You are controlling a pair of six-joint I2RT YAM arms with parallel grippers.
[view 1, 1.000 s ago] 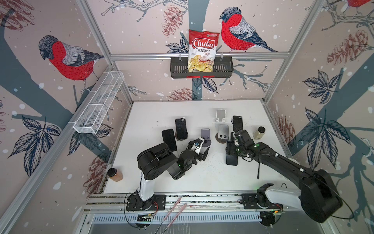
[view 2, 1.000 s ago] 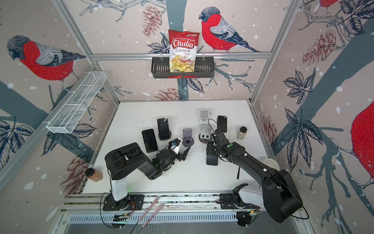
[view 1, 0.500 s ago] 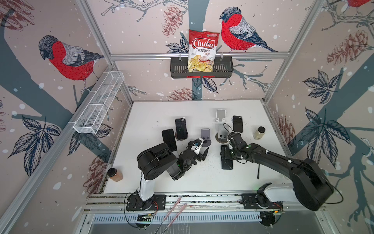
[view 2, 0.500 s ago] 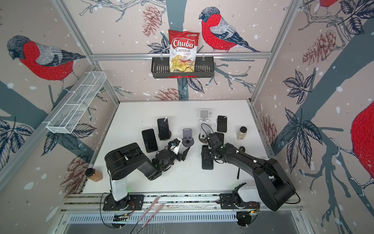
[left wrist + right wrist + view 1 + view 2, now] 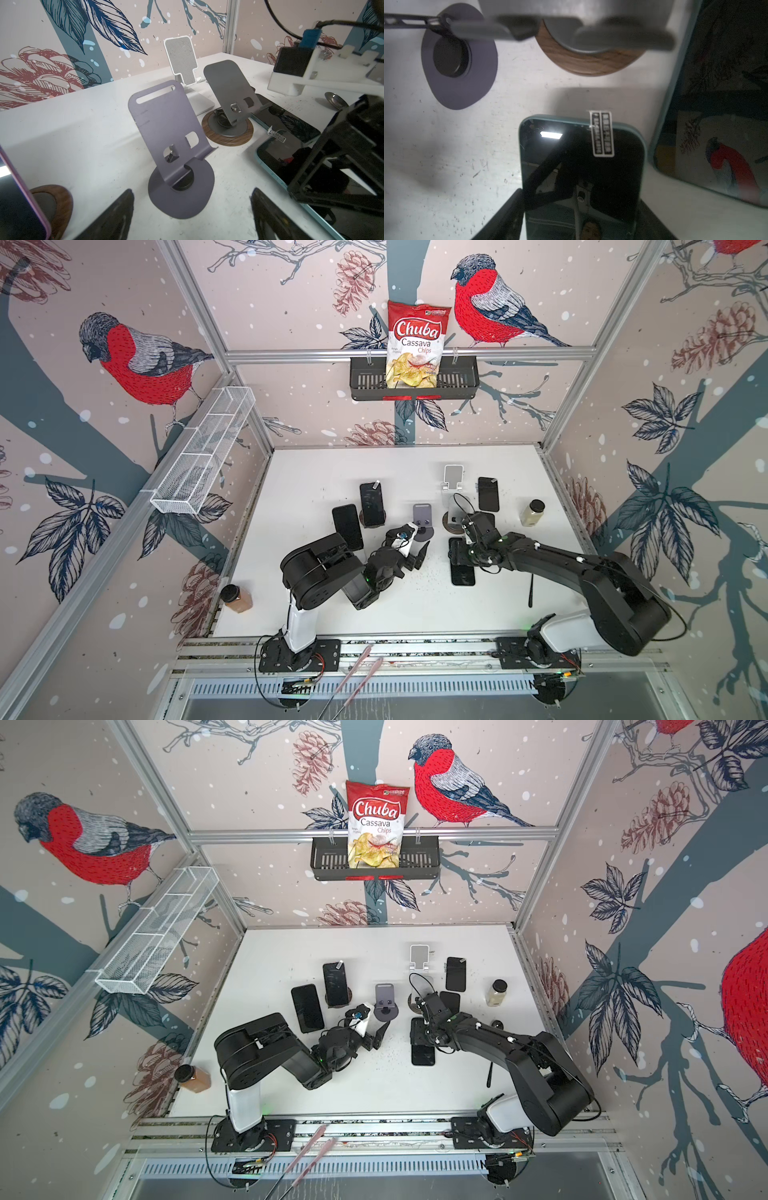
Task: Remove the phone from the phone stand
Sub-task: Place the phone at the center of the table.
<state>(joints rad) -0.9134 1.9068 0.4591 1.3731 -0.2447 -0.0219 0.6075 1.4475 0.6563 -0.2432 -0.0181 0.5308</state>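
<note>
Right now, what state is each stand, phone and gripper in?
purple stand: empty.
grey stand: empty.
white stand: empty.
fourth stand: holds propped phone.
propped phone: leaning upright, untouched.
loose phone: flat on table.
teal-cased phone: off the stands, level, gripped.
right gripper: shut on teal-cased phone.
left gripper: open, empty.

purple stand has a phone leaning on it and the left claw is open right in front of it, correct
Not quite. The purple stand is empty: the left wrist view shows its bare plate and lip, with no phone leaning on it. The rest holds: the left claw is open right in front of it.
</note>
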